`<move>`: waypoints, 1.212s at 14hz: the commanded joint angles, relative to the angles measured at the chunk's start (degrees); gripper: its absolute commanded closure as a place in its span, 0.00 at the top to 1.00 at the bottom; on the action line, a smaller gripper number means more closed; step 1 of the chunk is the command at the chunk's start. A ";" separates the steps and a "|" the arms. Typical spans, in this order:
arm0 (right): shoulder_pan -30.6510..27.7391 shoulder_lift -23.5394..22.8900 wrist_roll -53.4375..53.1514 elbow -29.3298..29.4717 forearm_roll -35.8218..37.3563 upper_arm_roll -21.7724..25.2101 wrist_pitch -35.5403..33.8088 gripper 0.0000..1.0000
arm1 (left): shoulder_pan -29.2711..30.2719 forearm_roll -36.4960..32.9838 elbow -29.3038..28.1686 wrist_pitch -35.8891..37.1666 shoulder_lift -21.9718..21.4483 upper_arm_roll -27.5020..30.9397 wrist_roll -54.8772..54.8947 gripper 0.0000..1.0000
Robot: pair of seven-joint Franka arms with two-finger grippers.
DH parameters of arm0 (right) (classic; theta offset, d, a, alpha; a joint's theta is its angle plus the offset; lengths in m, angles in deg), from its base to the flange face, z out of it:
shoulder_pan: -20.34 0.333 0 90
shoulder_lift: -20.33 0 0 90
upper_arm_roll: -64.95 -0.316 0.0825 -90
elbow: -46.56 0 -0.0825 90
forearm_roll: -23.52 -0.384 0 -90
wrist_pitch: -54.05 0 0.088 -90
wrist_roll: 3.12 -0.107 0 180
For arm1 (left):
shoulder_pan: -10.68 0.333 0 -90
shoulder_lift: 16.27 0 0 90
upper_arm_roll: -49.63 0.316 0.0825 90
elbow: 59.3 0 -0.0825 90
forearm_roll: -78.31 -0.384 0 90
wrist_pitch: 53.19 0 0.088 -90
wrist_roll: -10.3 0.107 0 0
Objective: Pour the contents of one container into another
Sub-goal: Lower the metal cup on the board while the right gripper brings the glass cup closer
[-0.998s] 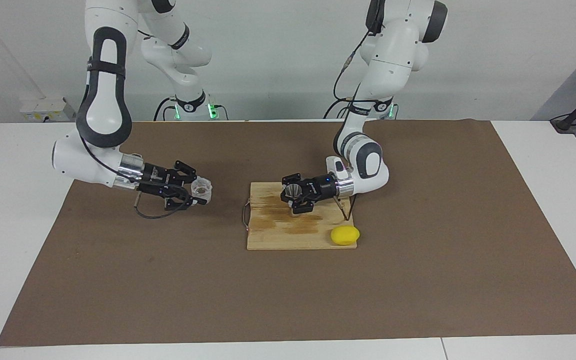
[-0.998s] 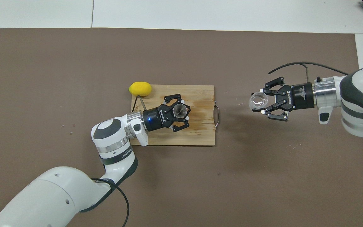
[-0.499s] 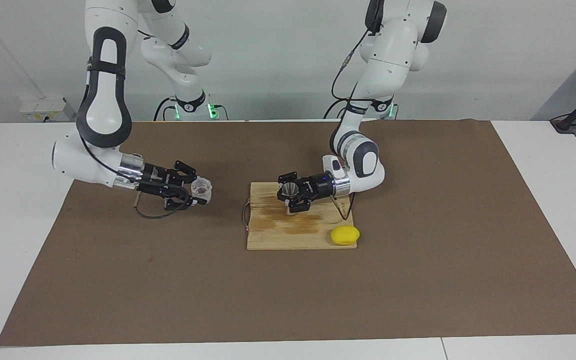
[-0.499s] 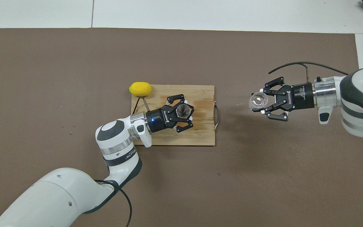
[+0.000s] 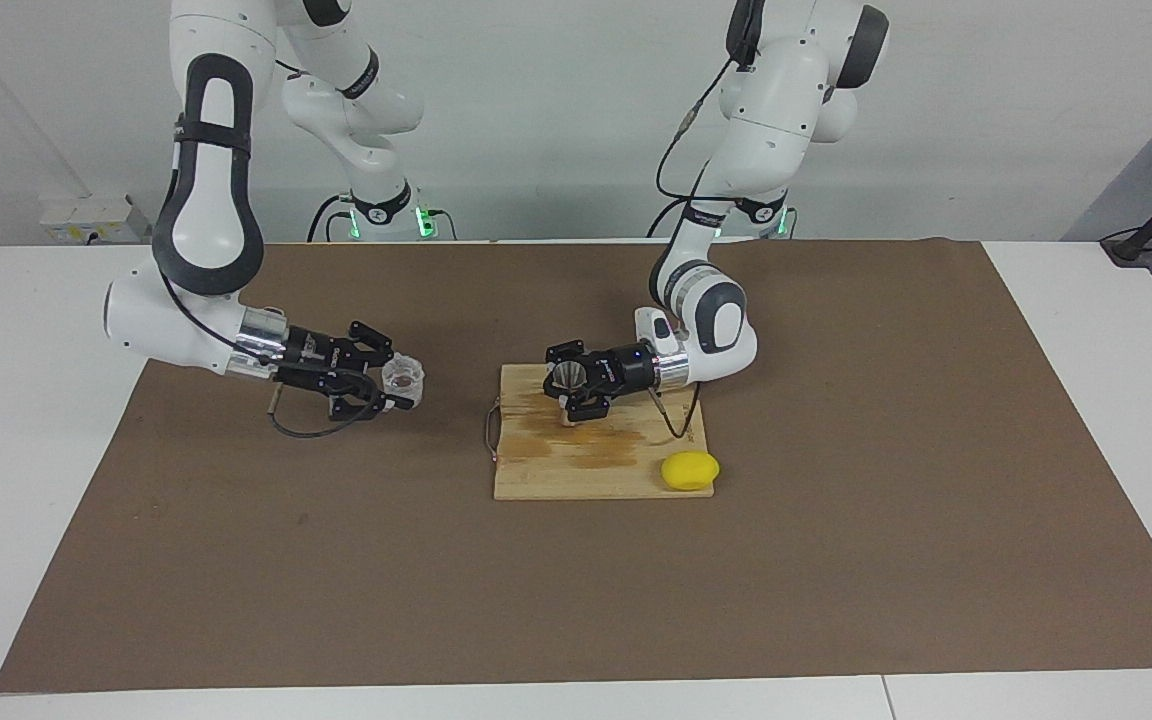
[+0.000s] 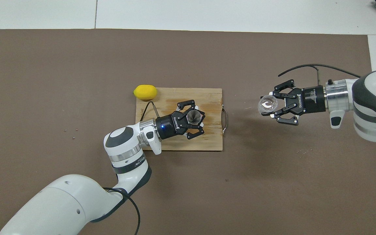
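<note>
My left gripper is shut on the steel hourglass jigger. It holds the jigger upright, mouth up, low over the wooden cutting board. I cannot tell whether the jigger's base touches the board. My right gripper is shut on the clear faceted glass tumbler. It holds the tumbler upright, low over the brown mat toward the right arm's end, apart from the board.
A yellow lemon lies at the board's corner farthest from the robots, toward the left arm's end. A metal handle sticks out of the board toward the tumbler. The brown mat covers the table.
My left gripper has carried the jigger a little way over the board toward the right arm's end. The right gripper and tumbler have stayed put.
</note>
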 commanded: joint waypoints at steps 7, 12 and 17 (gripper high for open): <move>0.49 1.27 -1.10 -0.90 -0.38 -0.38 1.06 0.00 | -0.80 1.33 1.10 -0.76 1.04 0.54 1.86 0.29; 1.29 1.27 -1.28 -0.90 -0.56 -0.46 1.14 0.00 | -0.10 0.72 1.02 -0.67 0.96 0.54 1.77 0.58; 2.61 1.27 -1.37 -0.81 -1.61 -0.55 2.37 0.00 | 0.08 0.46 1.02 -0.49 0.96 0.54 1.68 0.76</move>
